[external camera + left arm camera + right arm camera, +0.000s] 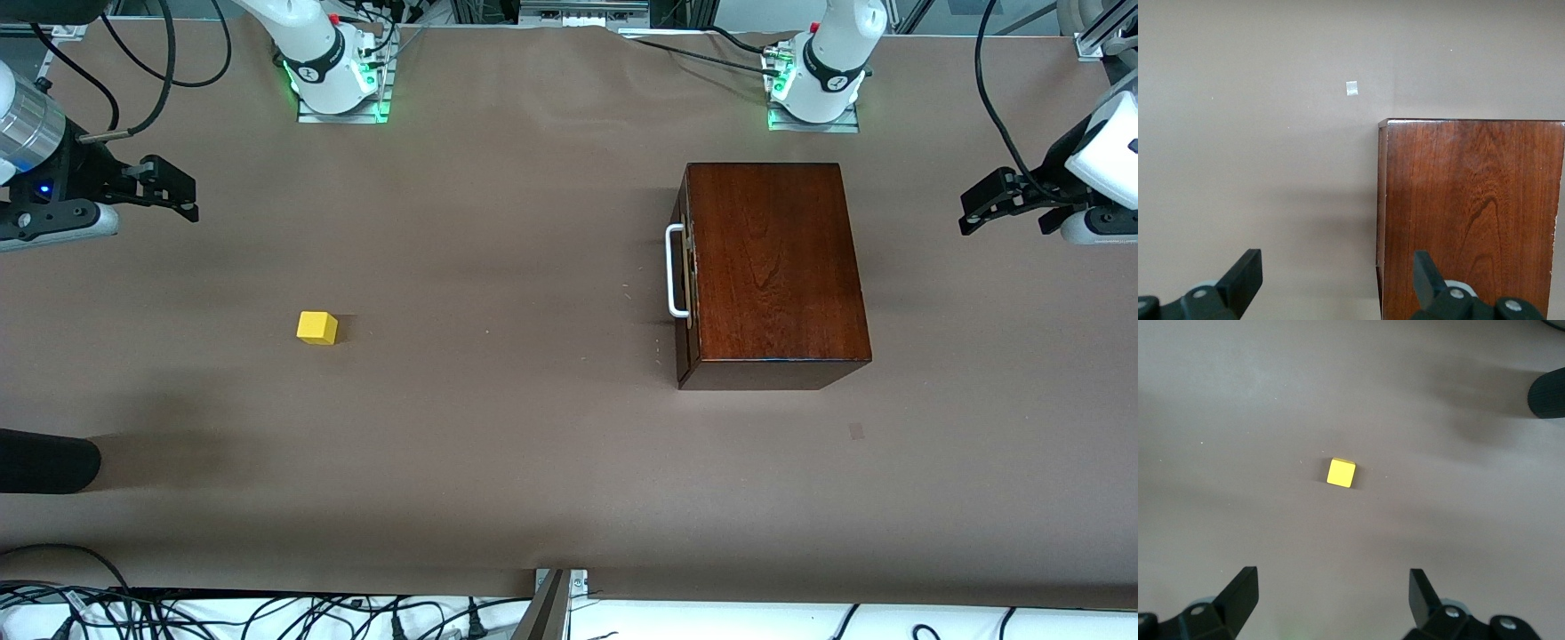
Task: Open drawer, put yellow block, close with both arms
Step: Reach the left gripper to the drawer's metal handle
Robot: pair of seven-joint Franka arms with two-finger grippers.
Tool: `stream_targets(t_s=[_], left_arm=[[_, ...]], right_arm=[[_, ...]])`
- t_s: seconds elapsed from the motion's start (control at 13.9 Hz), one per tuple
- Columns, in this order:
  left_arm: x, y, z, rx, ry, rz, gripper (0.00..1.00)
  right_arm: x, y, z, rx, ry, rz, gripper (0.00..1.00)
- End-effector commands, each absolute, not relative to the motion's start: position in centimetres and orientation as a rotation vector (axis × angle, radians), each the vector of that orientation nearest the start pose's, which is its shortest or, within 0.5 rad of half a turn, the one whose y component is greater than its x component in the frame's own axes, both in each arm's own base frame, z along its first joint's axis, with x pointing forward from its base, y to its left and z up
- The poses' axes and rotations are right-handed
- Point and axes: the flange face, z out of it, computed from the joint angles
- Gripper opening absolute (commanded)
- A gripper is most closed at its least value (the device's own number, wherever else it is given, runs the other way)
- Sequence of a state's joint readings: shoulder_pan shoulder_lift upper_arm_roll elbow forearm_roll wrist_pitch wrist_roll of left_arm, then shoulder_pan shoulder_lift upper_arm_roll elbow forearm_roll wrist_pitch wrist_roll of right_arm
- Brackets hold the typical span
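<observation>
**Drawer shut, block untouched — where we could slip**

From the front camera we see the glossy dark wooden box (772,267) toward the left arm's end of the table, its drawer (684,284) fully pushed in, with the white U-shaped bar handle (676,270) facing the middle of the table. The small bright yellow cube (317,327) sits alone on the brown tabletop (498,427) toward the right arm's end, well apart from the box. The right gripper (182,191) hangs over that end's edge; the left gripper (978,209) hangs over the other edge. Both hold nothing.

In the left wrist view we see our left gripper (1338,277) spread wide and empty above the box's top (1471,213) and the bare table beside it. The handle is not visible here, so we would be reaching for it half blind — a glancing contact could shove the whole box rather than slide the drawer out.

In the right wrist view our right gripper (1331,593) stands wide and empty, the yellow cube (1341,473) ahead of it, slightly turned. If the fingers meet its corners, it may twist or skid away. A dark rounded object (1546,395) lies near; we cannot tell what it is.
</observation>
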State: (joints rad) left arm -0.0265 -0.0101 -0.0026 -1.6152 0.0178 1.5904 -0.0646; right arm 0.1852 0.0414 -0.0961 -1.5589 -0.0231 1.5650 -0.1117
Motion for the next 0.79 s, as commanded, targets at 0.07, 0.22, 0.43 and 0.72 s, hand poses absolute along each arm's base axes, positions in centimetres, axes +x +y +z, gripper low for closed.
stream_targets(t_s=[0.07, 0.22, 0.43, 0.72], left_arm=[[54.9, -1.5, 61.5, -3.120, -0.016, -0.001, 1.00], [54.9, -1.4, 61.4, -3.120, -0.016, 0.004, 1.00], [55.1, -1.8, 60.3, -3.114, -0.008, 0.046, 1.00], [54.8, -4.1, 59.7, -3.110, 0.056, 0.102, 1.00]], right_arm=[[56.3, 5.0, 61.3, -3.146, -0.310, 0.036, 1.00], [56.3, 5.0, 61.3, -3.146, -0.310, 0.036, 1.00], [56.3, 5.0, 61.3, -3.146, -0.310, 0.036, 1.00], [56.3, 5.0, 61.3, -3.147, -0.308, 0.036, 1.00]])
